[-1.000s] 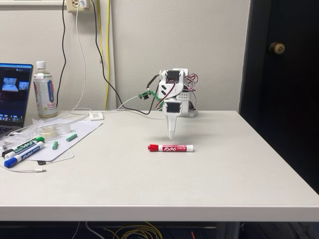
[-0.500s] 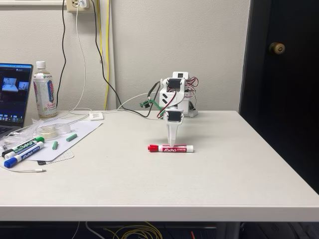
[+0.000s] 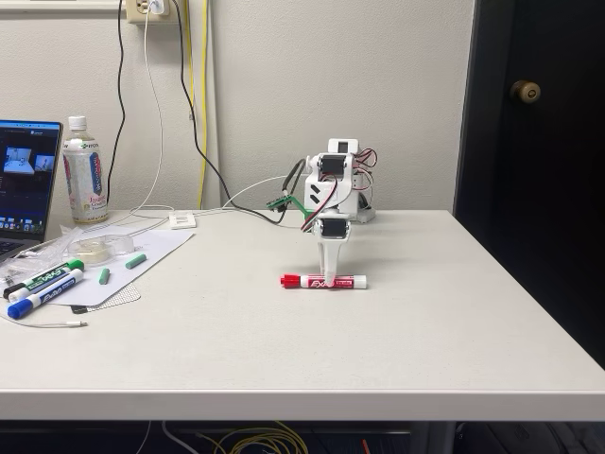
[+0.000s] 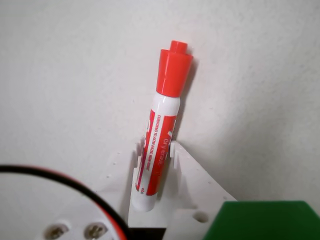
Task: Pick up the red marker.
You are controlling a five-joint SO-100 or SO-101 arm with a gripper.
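The broad white worktop [image 3: 397,340] carried everything; a laptop [image 3: 24,184] and a plastic bottle [image 3: 85,172] stood at its far left corner, with green- and blue-capped markers [image 3: 43,287] near the left edge. The white-and-black robot arm [image 3: 336,184] rose from the middle of the far edge. Its white claw [image 3: 328,275] pointed straight down onto the short red-capped marker with the red label [image 3: 323,281], which lay flat near the worktop's centre, long axis parallel to the front edge. In the wrist view the red marker [image 4: 160,135] ran lengthwise through the claw [image 4: 155,150], a white finger [image 4: 176,152] just beside the barrel on either side, capped end projecting beyond. The jaws stood narrow, straddling the barrel; whether they already pressed it cannot be told. Closing across the barrel appeared the step in hand.
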